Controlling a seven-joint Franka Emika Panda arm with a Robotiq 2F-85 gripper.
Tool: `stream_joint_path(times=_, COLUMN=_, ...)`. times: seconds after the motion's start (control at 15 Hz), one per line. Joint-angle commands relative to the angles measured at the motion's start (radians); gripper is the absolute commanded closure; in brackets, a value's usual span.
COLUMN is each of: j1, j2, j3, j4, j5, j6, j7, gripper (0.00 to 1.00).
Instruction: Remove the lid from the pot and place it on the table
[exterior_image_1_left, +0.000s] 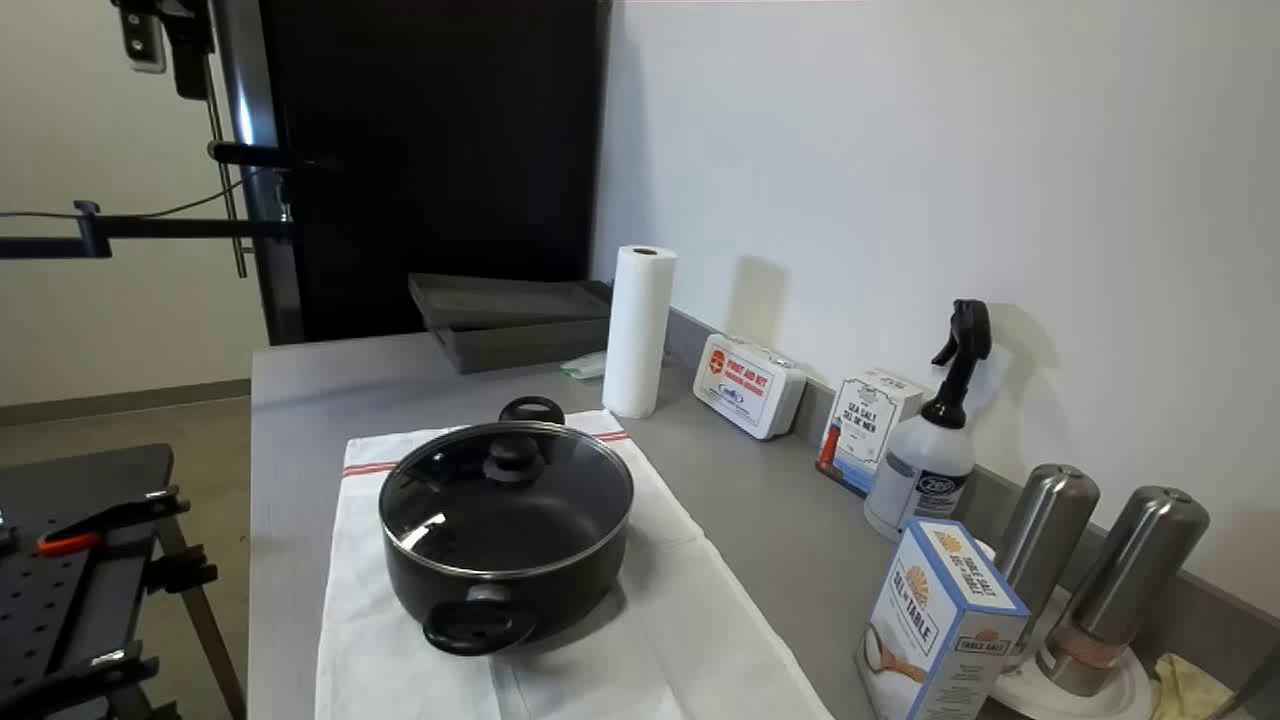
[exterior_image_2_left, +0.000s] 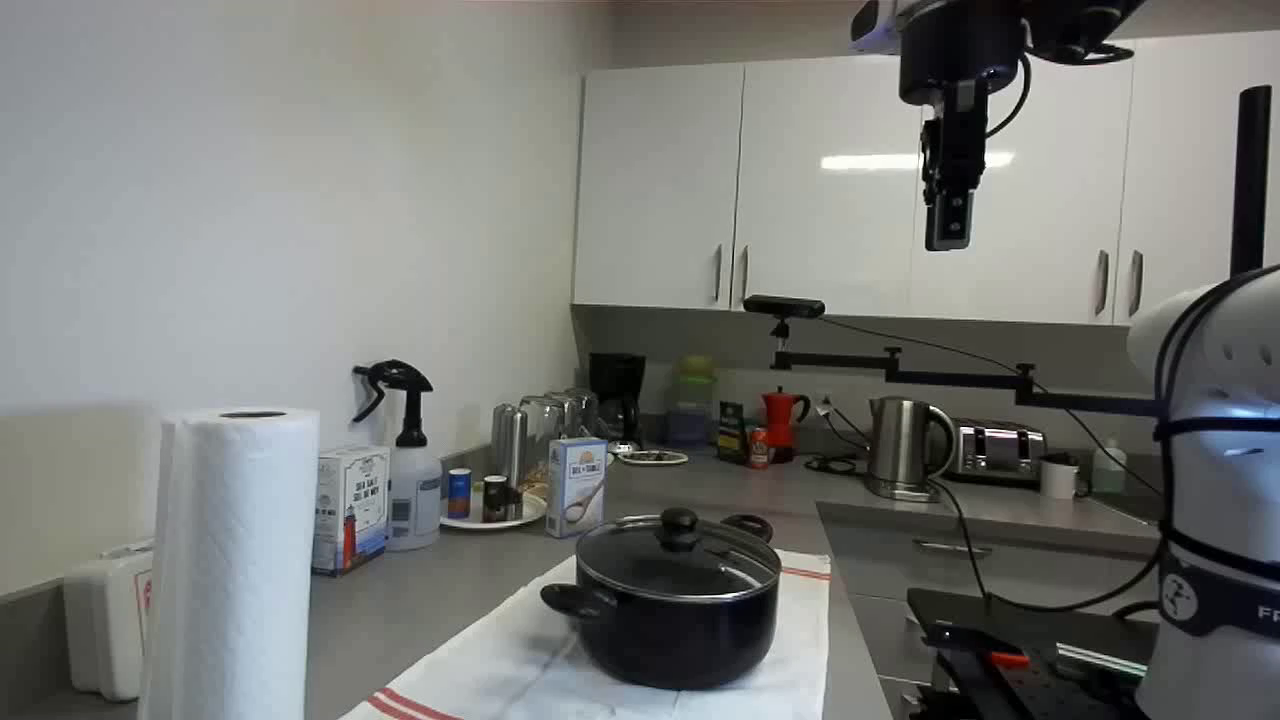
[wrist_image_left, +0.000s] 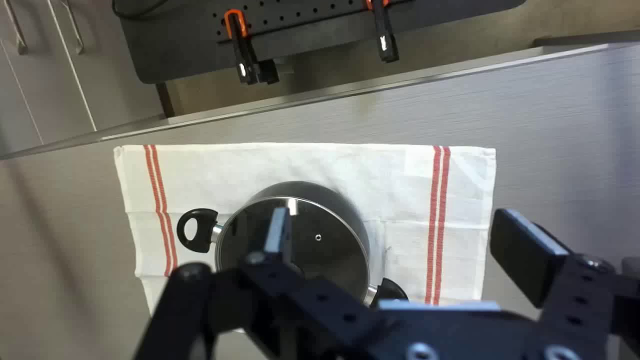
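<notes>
The lid is see-through glass with a black knob and sits flat on the pot in both exterior views: lid (exterior_image_1_left: 500, 515), lid (exterior_image_2_left: 640, 562). The pot is black with two side handles and stands on a white cloth: pot (exterior_image_1_left: 560, 605), pot (exterior_image_2_left: 690, 640). In the wrist view the lid (wrist_image_left: 325, 255) and pot (wrist_image_left: 350, 212) are partly behind a finger, which hides most of the knob. The table is the grey countertop (exterior_image_1_left: 300, 520), also in the wrist view (wrist_image_left: 550, 125). My gripper (exterior_image_2_left: 948, 235) hangs high above the counter, its fingers wide apart and empty (wrist_image_left: 400, 240).
The white cloth (exterior_image_1_left: 690, 620) lies under the pot. A paper towel roll (exterior_image_1_left: 640, 330), first aid kit (exterior_image_1_left: 748, 388), spray bottle (exterior_image_1_left: 922, 460), salt box (exterior_image_1_left: 940, 620) and steel canisters (exterior_image_1_left: 1125, 580) stand along the wall. Grey trays (exterior_image_1_left: 520, 320) lie at the counter's end.
</notes>
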Motion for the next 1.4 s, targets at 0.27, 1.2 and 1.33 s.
stream_joint_path(times=0.27, j1=0.016, j2=0.005, j3=-0.011, j4=0.002, j5=-0.008, j6=-0.001, j7=0.009, gripper=0.0)
stream_joint_path(times=1.2, j1=-0.017, j2=0.103, j3=-0.104, j4=-0.022, j5=-0.007, j6=0.088, j7=-0.028, gripper=0.0)
stream_joint_path(times=1.33, j1=-0.025, j2=0.135, j3=-0.142, j4=-0.038, j5=-0.005, j6=0.135, j7=-0.051, gripper=0.0)
